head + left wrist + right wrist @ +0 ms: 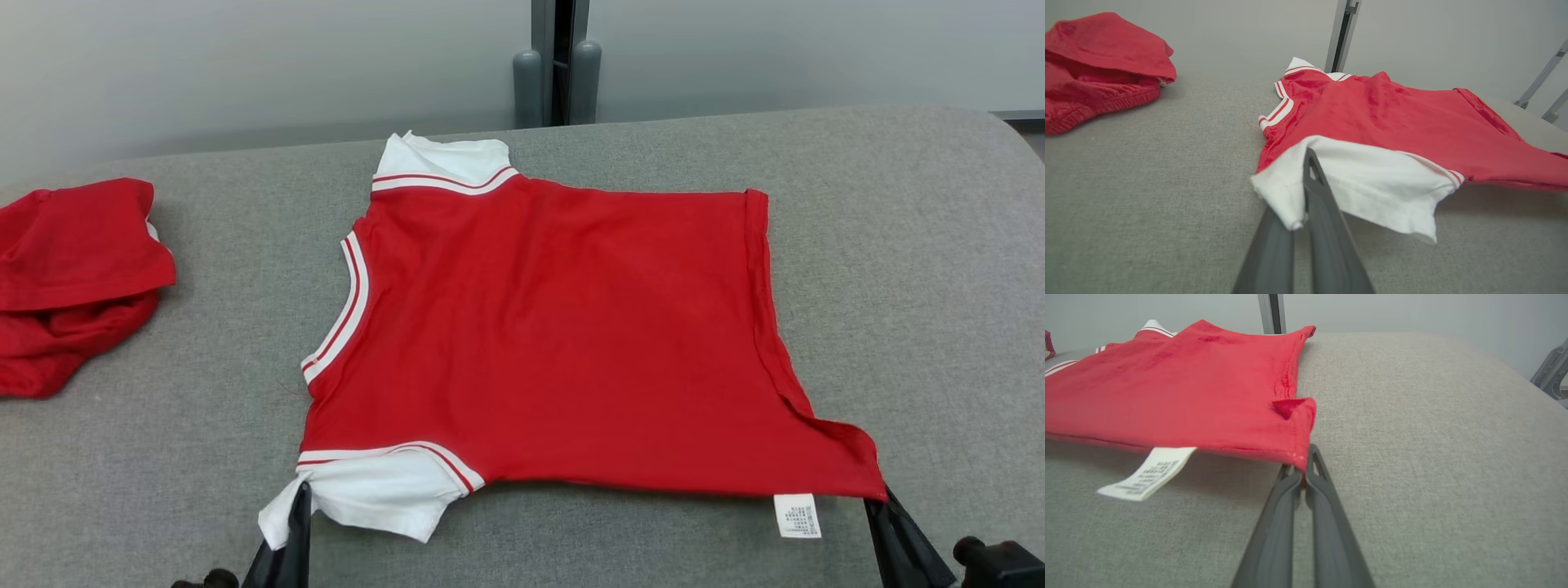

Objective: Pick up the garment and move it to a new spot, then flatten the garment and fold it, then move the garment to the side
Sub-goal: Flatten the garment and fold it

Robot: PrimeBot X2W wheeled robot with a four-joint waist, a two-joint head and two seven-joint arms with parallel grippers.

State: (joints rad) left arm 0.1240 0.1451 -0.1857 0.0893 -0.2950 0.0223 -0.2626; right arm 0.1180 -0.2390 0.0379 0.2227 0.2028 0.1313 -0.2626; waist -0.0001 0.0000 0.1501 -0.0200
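Note:
The garment (555, 335) is a red shirt with white sleeves and red-and-white trim, spread on the grey table with its collar to the left and hem to the right. My left gripper (300, 494) is shut on the near white sleeve (1372, 183), pinching its edge at the front left. My right gripper (880, 496) is shut on the near hem corner (1300, 457), which is lifted slightly off the table. A white care label (797, 514) hangs from the near edge beside the right gripper.
A second red garment (73, 278) lies bunched at the table's far left. The grey fabric-covered table (898, 245) reaches to a pale wall with a grey post (559, 65) behind the middle. Bare table lies to the right of the shirt.

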